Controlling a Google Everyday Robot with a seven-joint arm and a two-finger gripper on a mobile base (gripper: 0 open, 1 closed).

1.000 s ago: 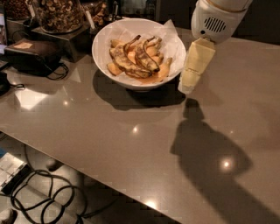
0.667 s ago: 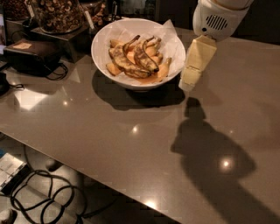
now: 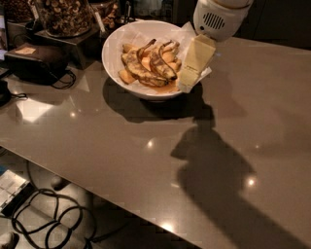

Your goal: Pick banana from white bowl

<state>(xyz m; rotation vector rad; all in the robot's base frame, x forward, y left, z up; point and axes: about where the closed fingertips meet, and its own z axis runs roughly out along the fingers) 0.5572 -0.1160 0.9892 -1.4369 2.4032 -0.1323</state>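
Observation:
The white bowl, lined with crinkled white paper, stands at the back of the brown table. Several bananas lie in it. Two are heavily brown-streaked. Pale yellow banana shows at the bowl's left side, partly under the darker ones. My gripper, cream-coloured, hangs from the white wrist and slants down over the bowl's right rim, its tip still well above the bananas. It holds nothing that I can see.
A glass jar of nuts on a dark stand and a black case sit left of the bowl. Black cables lie on the floor below the table's front-left edge. The arm's shadow falls on the table's right.
My gripper has moved left, from just outside the bowl's right side to over its right rim. The bowl and the bananas have not moved.

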